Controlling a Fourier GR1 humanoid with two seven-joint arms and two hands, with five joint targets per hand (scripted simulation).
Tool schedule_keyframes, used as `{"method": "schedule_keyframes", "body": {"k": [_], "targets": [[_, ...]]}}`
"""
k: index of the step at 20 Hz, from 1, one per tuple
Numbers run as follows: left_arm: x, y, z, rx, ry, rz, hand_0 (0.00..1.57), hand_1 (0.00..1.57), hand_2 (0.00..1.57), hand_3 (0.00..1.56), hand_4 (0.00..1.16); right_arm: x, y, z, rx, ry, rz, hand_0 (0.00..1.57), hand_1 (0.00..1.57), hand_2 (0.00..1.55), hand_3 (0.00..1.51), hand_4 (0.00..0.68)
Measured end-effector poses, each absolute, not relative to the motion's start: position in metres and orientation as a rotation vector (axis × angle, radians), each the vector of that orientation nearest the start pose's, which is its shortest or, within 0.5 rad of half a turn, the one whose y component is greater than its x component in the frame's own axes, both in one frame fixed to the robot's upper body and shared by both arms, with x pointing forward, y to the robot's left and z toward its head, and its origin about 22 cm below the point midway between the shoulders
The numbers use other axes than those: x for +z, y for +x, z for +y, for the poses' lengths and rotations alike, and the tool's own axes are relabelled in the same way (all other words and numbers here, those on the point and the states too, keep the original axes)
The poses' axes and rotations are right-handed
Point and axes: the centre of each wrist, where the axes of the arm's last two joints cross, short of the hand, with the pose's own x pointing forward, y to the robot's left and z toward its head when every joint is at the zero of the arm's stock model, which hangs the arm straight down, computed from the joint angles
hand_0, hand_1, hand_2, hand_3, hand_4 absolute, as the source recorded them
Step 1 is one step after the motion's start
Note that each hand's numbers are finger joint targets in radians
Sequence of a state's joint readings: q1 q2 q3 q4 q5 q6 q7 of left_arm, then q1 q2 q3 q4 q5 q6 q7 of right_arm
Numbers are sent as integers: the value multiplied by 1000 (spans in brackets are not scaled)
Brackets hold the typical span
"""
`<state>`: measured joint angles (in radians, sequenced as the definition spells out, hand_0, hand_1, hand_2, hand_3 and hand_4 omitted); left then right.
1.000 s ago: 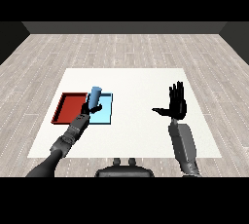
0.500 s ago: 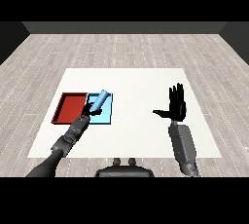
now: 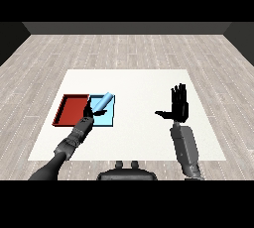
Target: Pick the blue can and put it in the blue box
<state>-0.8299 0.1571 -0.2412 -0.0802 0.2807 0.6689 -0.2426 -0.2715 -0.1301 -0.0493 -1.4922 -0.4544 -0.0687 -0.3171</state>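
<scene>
The blue can (image 3: 102,101) leans steeply up and to the right over the light blue tray (image 3: 106,119). Only its lower end is by the fingers of my left hand (image 3: 88,111). That hand sits at the tray's left edge, its fingers spread rather than wrapped round the can. The red tray (image 3: 71,109) lies just left of the blue one, with nothing in it. My right hand (image 3: 179,106) is raised over the right side of the table, fingers straight and pointing up, holding nothing.
The white table (image 3: 139,85) spreads out beyond and to the right of the two trays. My left forearm (image 3: 72,140) crosses the table's front left part, and the right forearm (image 3: 185,147) stands near the front right.
The can has gone from upright in my left hand to tipping steeply rightward over the blue tray. The left hand has sunk slightly and loosened. The right hand has stayed still.
</scene>
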Motion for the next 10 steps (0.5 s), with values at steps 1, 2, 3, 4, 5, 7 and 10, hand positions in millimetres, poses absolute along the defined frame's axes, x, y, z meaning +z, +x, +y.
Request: {"method": "schedule_keyframes", "body": {"k": [1,2,3,4,5,7,10], "targets": [[-74,368,225,-43,745,-1184,0,0,0,0,0,59,304,-244,-313,252,-2022,0,0,0,0,0],[-71,370,224,-24,745,-1229,0,0,0,0,0,62,304,-243,-314,260,-2023,0,0,0,0,0],[-65,374,223,-13,729,-1285,0,0,0,0,0,62,304,-243,-316,263,-2024,0,0,0,0,0],[-60,378,222,5,697,-1347,0,0,0,0,0,63,304,-241,-311,271,-2029,0,0,0,0,0],[-55,381,217,15,658,-1409,0,0,0,0,0,62,303,-241,-304,271,-2030,0,0,0,0,0],[-46,385,209,33,567,-1536,0,0,0,0,0,60,300,-240,-293,273,-2028,0,0,0,0,0],[-37,387,200,42,399,-1723,0,0,0,0,0,57,299,-240,-269,263,-2022,0,0,0,0,0]]}}
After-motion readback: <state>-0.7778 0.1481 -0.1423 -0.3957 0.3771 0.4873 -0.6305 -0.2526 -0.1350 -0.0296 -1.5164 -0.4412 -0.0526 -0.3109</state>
